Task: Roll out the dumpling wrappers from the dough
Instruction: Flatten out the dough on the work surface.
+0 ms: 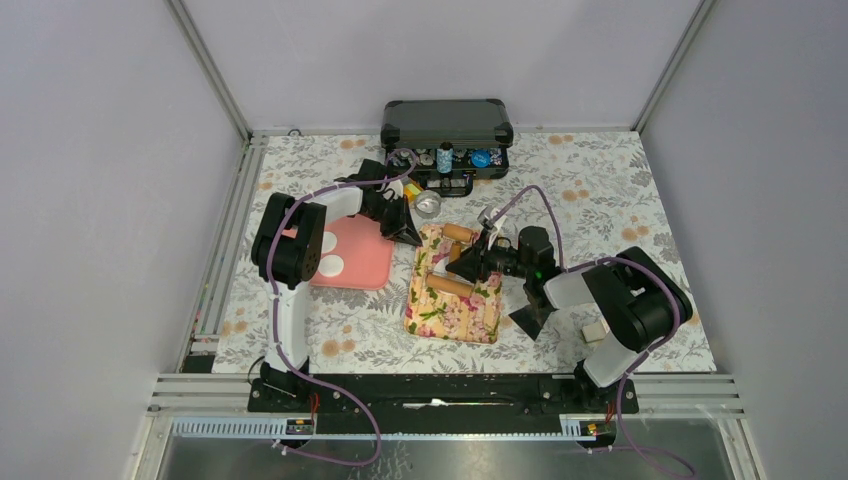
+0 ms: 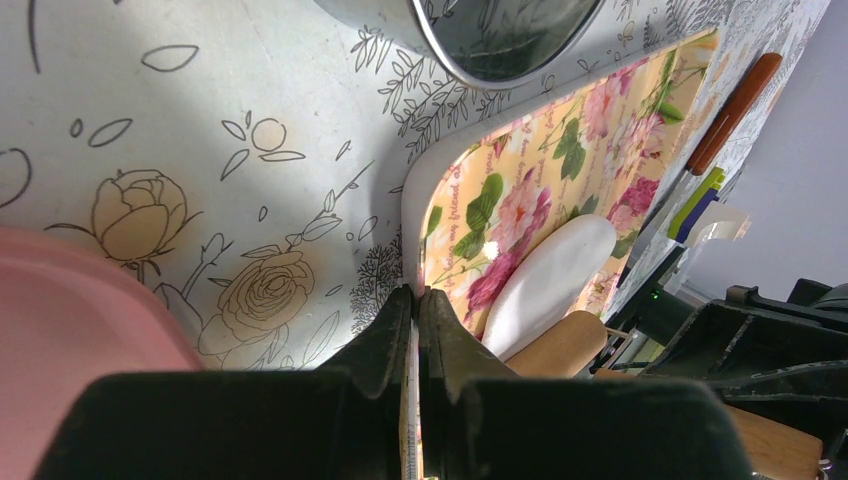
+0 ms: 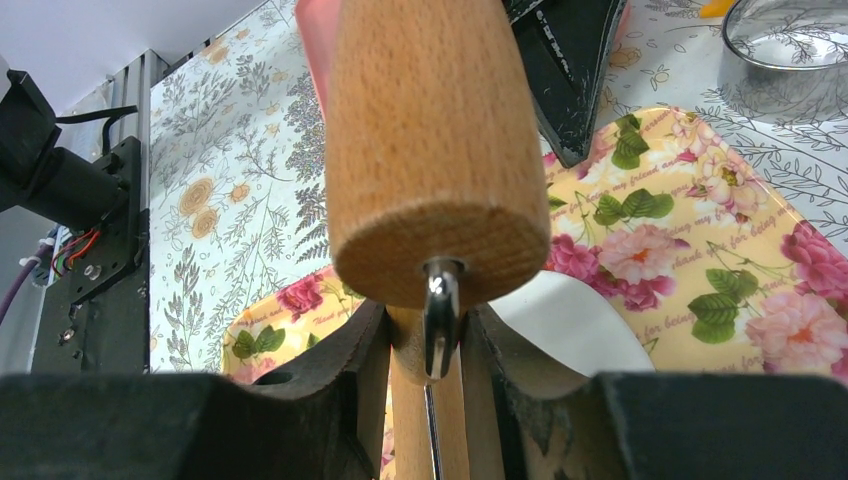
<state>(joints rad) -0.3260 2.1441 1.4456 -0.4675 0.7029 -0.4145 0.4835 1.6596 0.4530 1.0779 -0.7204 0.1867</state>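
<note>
A flat white dough wrapper [image 2: 550, 280] lies on the yellow floral tray [image 1: 455, 310], also seen in the right wrist view [image 3: 580, 325]; in the top view it is partly hidden under the pin. My right gripper [image 3: 425, 330] is shut on the handle of a wooden rolling pin [image 3: 430, 150] and holds it over that wrapper; it shows in the top view [image 1: 468, 262] too. My left gripper [image 2: 418, 295] is shut on the floral tray's left rim [image 2: 412, 200], near its far corner [image 1: 410, 235]. Two white wrappers [image 1: 328, 266] lie on the pink tray [image 1: 365, 260].
A round silver tin [image 2: 500, 30] stands just beyond the floral tray [image 1: 428, 203]. An open black case [image 1: 447, 125] with small items sits at the back. A small white block [image 1: 596, 330] lies by the right arm. The pink tray [image 2: 60, 330] is left of my left gripper.
</note>
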